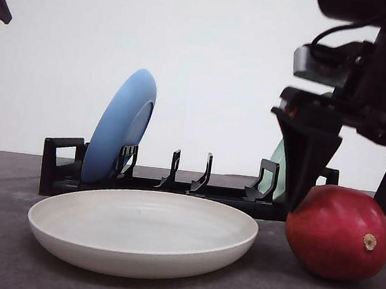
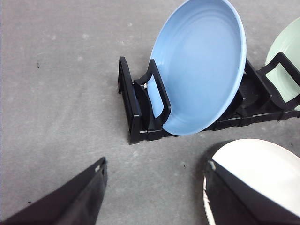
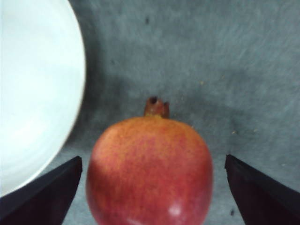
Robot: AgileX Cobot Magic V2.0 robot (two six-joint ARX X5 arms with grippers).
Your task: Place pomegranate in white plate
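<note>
white plate (image 1: 142,232): nearest thing in the front view, low centre-left, flat on the grey table (image 1: 1,262). Wide, shallow, off-white, nothing in it. An edge of it shows in the left wrist view (image 2: 262,168) and in the right wrist view (image 3: 33,93).
pomegranate (image 1: 338,232): on the table at 3 o'clock of the white plate, just beside its rim, not touching as far as the front view shows. Glossy red, tan nub facing the camera at its right end. In the right wrist view (image 3: 150,171) it sits between the two dark fingers, crown end pointing away from the gripper.
right gripper (image 3: 150,187): jaws spread wide, one finger on each side of the pomegranate with table showing in both gaps; no contact seen. In the front view one black finger (image 1: 309,160) comes down behind the fruit at about its 11 o'clock.
left gripper (image 2: 154,197): jaws apart, holding nothing, over bare table near the white plate's edge.
dish rack (image 1: 175,184): black, slotted, behind the white plate at 12 o'clock.
blue plate (image 1: 120,124): on edge in the rack's left slots, leaning. Also in the left wrist view (image 2: 201,65).
pale green plate (image 1: 278,171): on edge at the rack's right end, mostly hidden behind the right arm. A sliver in the left wrist view (image 2: 286,47).
wall (image 1: 208,63): plain white, farthest back.
</note>
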